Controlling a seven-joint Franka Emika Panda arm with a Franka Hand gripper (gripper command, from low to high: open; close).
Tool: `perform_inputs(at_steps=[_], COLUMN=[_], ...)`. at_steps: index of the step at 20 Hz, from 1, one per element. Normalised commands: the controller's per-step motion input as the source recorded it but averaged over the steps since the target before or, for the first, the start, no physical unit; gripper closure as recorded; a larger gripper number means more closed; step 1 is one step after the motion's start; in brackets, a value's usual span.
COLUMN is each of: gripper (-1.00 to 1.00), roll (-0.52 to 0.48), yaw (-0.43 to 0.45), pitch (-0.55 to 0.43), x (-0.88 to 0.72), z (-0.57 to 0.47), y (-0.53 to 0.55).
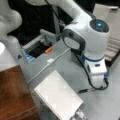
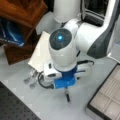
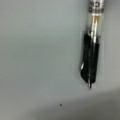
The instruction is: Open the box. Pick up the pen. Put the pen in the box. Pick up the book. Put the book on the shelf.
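Observation:
The pen (image 3: 90, 58) lies flat on the grey table, black with a silvery thinner end, filling the right side of the wrist view. In both front views my gripper (image 2: 65, 88) hangs straight down just above the pen (image 2: 67, 96), its fingers hidden under the hand. The box (image 2: 108, 98) stands open at a front view's lower right, its beige divided interior showing. The white spiral-bound book (image 1: 58, 98) lies on the table beside the pen (image 1: 84, 90), left of my gripper (image 1: 98, 83). The reddish-brown shelf (image 1: 15, 95) stands at a front view's left.
An open grey tray (image 1: 37, 47) with an orange item (image 1: 48, 50) sits behind the book, and a white cable (image 1: 47, 65) runs across the table. Metal clips (image 2: 31, 78) lie by the book's corner. A black perforated mat (image 2: 12, 107) covers the lower left.

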Motion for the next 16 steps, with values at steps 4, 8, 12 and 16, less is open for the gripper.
perform_inputs(at_steps=[4,8,12,16], gripper=[-1.00,-1.00,-1.00,-1.00], roll=[-0.018,-0.003,-0.009,-0.029], yaw=[-0.004,0.018,0.032,0.033], pitch=[0.001,-0.056,-0.093,-0.084], x=[0.09,0.13,0.13,0.12], z=[-0.29,-0.24,-0.19,-0.13], y=[0.04,0.02,0.02,-0.01])
